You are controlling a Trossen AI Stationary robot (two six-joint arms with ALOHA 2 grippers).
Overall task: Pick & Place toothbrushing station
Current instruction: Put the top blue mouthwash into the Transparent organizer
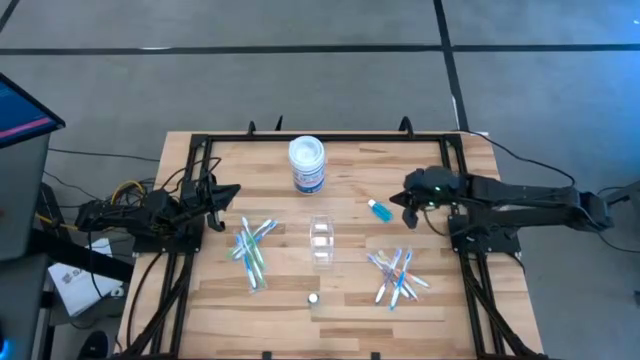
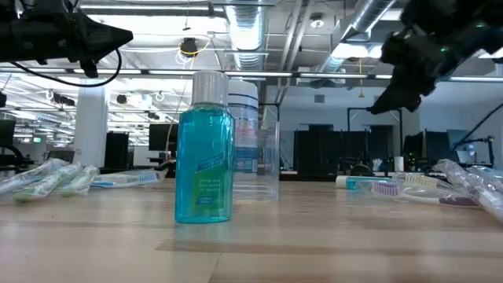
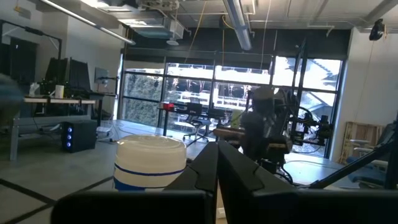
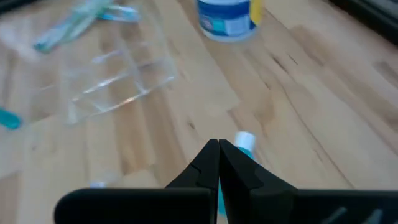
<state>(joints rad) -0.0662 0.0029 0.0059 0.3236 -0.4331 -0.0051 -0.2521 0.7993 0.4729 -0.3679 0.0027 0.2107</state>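
Note:
A clear plastic cup (image 1: pixel 322 242) (image 2: pixel 266 161) stands upright mid-table. Slim blue, green and white toothbrushes lie flat in two heaps, one to its left (image 1: pixel 252 252) and one to its right (image 1: pixel 397 275). A tiny blue tube with a white cap (image 1: pixel 379 210) (image 4: pixel 244 143) lies on the wood right of the cup. My right gripper (image 1: pixel 408 208) (image 4: pixel 219 148) hangs shut above the table, slanting down just right of the tube and clear of it. My left gripper (image 1: pixel 228 194) (image 3: pixel 217 149) waits shut at the table's left edge, raised and about level.
A white round jar with a blue label (image 1: pixel 307 165) (image 3: pixel 149 163) stands at the far middle. A small blue bottle with a clear cap (image 2: pixel 204 161) (image 1: pixel 313 298) stands by the near edge. A black frame (image 1: pixel 330 136) rims the table. Bare wood lies between cup and tube.

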